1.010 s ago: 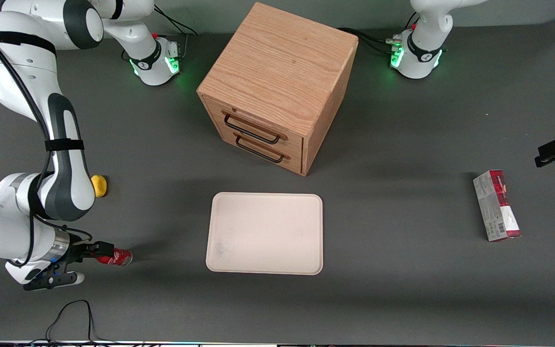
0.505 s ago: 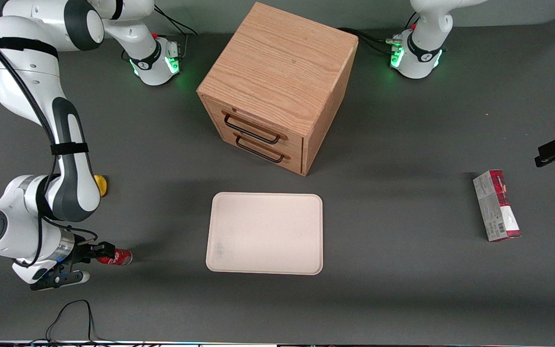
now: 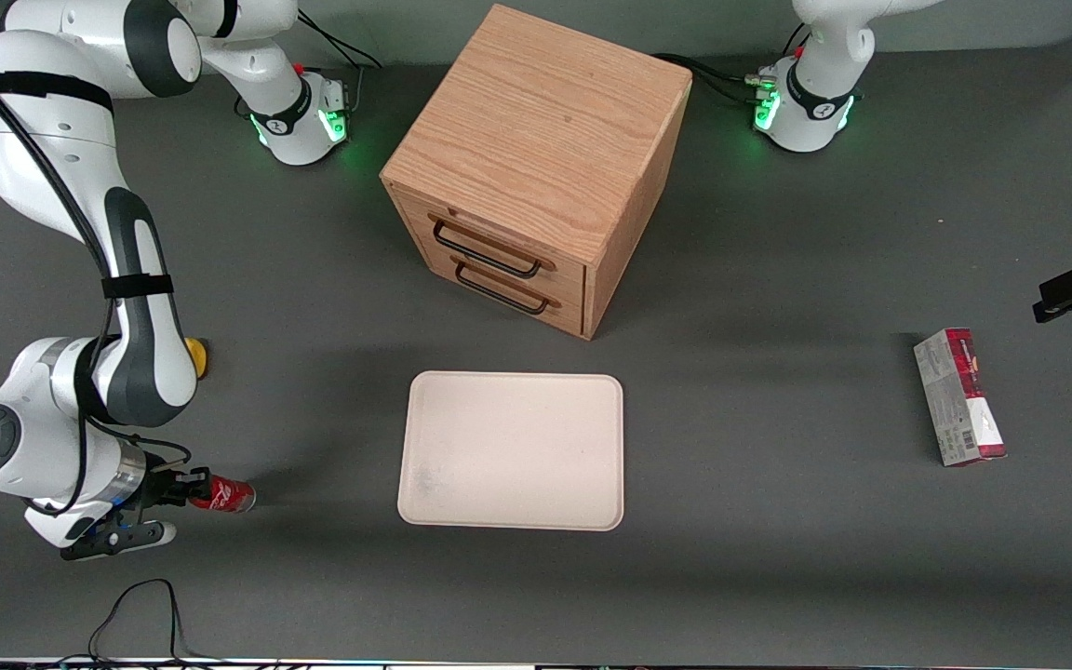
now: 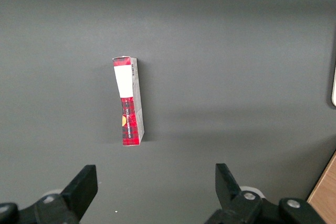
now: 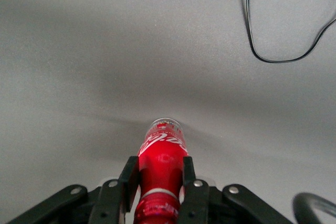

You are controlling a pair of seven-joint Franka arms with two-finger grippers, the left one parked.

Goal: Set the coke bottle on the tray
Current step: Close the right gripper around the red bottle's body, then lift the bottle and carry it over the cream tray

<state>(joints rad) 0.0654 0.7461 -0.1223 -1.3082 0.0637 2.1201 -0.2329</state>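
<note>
The coke bottle [image 3: 225, 498] is small, shiny red with white script, and stands upright on the dark table toward the working arm's end. My right gripper [image 3: 190, 489] is over the table at the bottle's cap end. In the right wrist view the gripper [image 5: 159, 170] has both black fingers [image 5: 129, 176] pressed against the bottle's [image 5: 164, 153] neck and shoulder, shut on it. The cream-white tray [image 3: 510, 450] lies flat mid-table, beside the bottle toward the parked arm's end, with nothing on it.
The wooden two-drawer cabinet [image 3: 536, 167] stands farther from the front camera than the tray. A small yellow lump [image 3: 198, 357] shows by my forearm. A red-and-grey carton [image 3: 959, 395] lies toward the parked arm's end [image 4: 128, 100]. A black cable [image 3: 136, 605] loops at the table's near edge.
My right arm has shifted a little toward the bottle and the wrist has settled closer around its neck. The bottle has stayed in place on the table.
</note>
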